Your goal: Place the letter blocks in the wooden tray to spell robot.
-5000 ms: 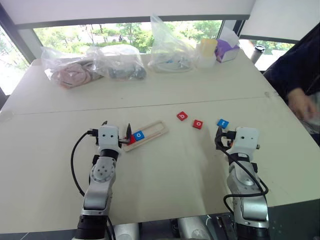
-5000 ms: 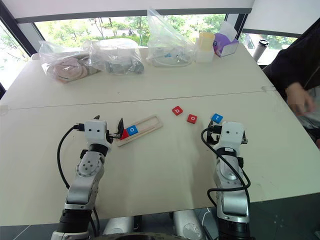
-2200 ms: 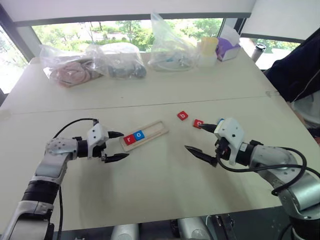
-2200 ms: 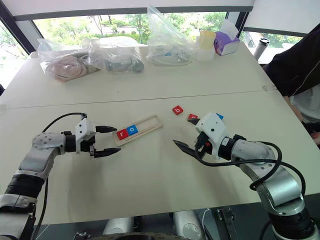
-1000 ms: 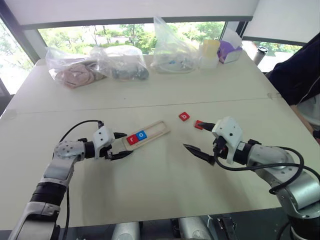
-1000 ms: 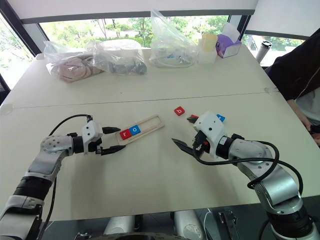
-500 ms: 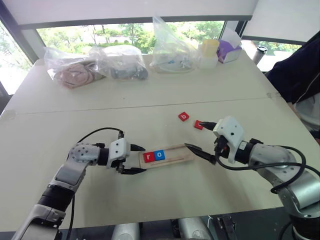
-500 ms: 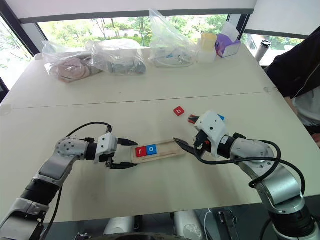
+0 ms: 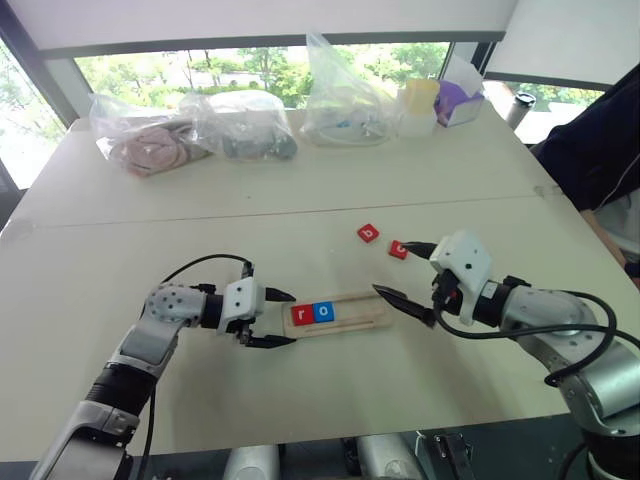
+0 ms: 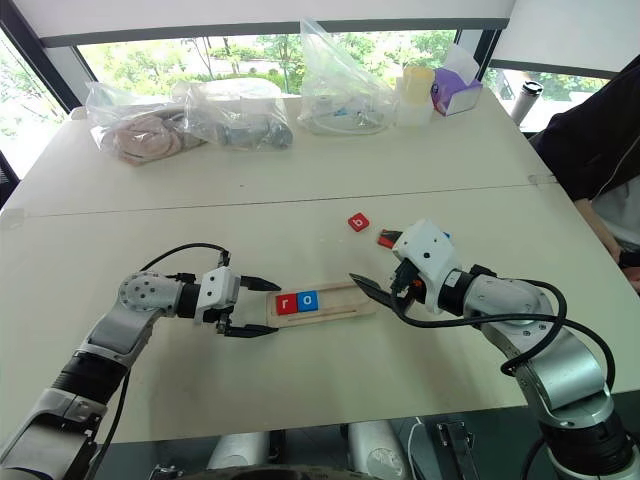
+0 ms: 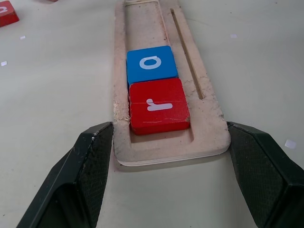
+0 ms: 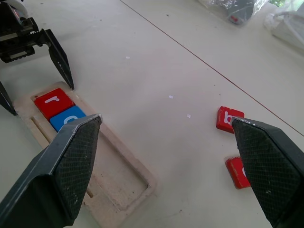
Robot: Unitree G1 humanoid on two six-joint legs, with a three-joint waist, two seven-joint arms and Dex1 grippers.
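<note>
My wooden tray (image 9: 340, 313) holds r (image 9: 302, 314) and o (image 9: 323, 312); both my pincers, left (image 9: 272, 319) and right (image 9: 404, 274), gape empty, b (image 9: 368, 233), o and t waiting.

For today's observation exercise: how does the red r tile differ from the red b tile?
The red square r tile sits inside the pale wooden tray, touching the blue o tile; the red square b tile lies loose on the table, outside the tray. Both are red with white letters.

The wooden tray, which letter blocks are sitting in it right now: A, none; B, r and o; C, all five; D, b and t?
B: the wooden tray holds a red r block and a blue o block side by side, the rest of its slot bare.
</note>
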